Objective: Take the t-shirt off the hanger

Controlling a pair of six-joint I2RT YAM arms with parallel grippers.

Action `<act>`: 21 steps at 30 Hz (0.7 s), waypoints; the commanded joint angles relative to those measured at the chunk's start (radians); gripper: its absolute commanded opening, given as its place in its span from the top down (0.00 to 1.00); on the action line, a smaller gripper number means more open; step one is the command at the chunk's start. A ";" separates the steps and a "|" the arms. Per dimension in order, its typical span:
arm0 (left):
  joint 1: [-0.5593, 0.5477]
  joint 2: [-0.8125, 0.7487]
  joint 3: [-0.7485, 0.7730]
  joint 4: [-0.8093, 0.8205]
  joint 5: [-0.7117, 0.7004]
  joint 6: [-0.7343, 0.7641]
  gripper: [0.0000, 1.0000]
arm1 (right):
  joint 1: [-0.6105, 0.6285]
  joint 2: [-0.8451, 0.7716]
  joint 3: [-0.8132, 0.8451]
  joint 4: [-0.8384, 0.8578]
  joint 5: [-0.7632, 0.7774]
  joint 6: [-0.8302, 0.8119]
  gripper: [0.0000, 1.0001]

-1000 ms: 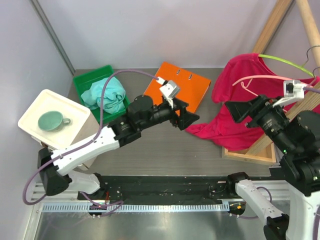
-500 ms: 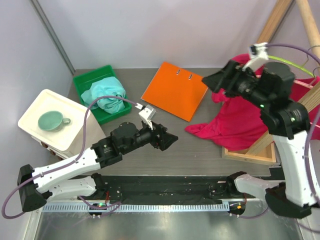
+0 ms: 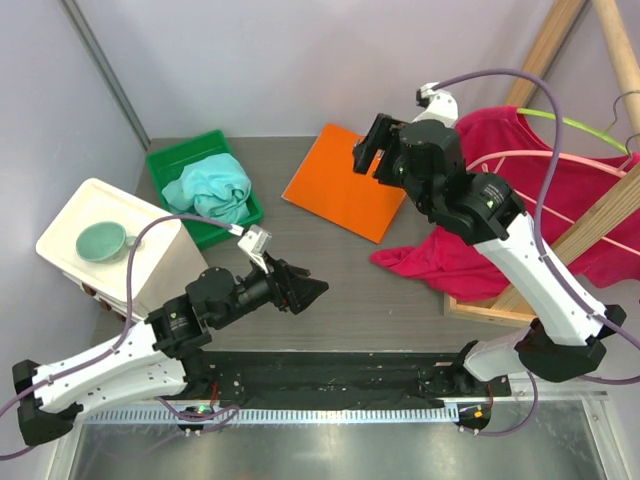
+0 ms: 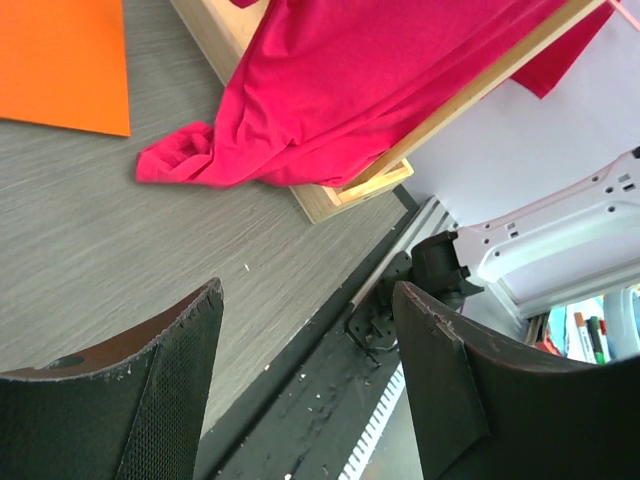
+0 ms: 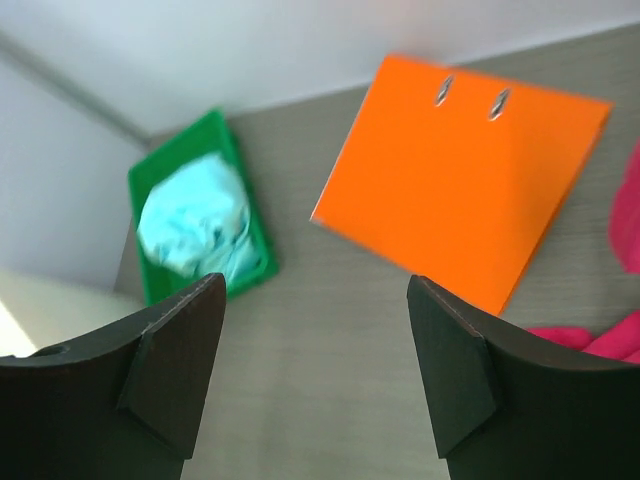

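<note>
The red t-shirt (image 3: 480, 250) hangs at the right on a yellow-green hanger (image 3: 520, 156) and trails onto the table and a wooden frame (image 3: 500, 305). It also shows in the left wrist view (image 4: 330, 90). My left gripper (image 3: 312, 292) is open and empty, well above the table's near middle, well left of the shirt. My right gripper (image 3: 368, 152) is open and empty, raised over the orange binder (image 3: 348, 182), left of the shirt. A red corner of the shirt shows in the right wrist view (image 5: 615, 335).
A green bin (image 3: 205, 185) holding a teal cloth (image 3: 210, 190) sits at the back left. A white box (image 3: 110, 250) carries a green cup (image 3: 102, 240). A pink hanger (image 3: 580, 125) hangs at the far right. Wooden posts (image 3: 545, 45) stand at the back right.
My left gripper has pulled back from the binder toward the near edge. My right arm has swung up and left, from the shirt to over the binder. The shirt stays on the hanger.
</note>
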 commanded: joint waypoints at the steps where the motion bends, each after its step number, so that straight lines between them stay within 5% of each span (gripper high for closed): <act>1: -0.005 -0.065 -0.011 -0.065 -0.037 -0.047 0.32 | 0.003 0.011 0.096 0.084 0.390 0.067 0.19; 5: -0.005 -0.093 -0.022 -0.082 -0.043 -0.050 0.32 | 0.004 0.069 0.209 0.057 0.660 0.041 0.06; 11: -0.005 -0.039 0.007 -0.082 -0.029 -0.039 0.32 | -0.002 0.097 0.268 -0.029 0.982 0.036 0.04; 21: -0.005 0.065 0.082 -0.079 -0.005 -0.053 0.32 | -0.270 0.144 0.260 0.107 0.878 -0.031 0.06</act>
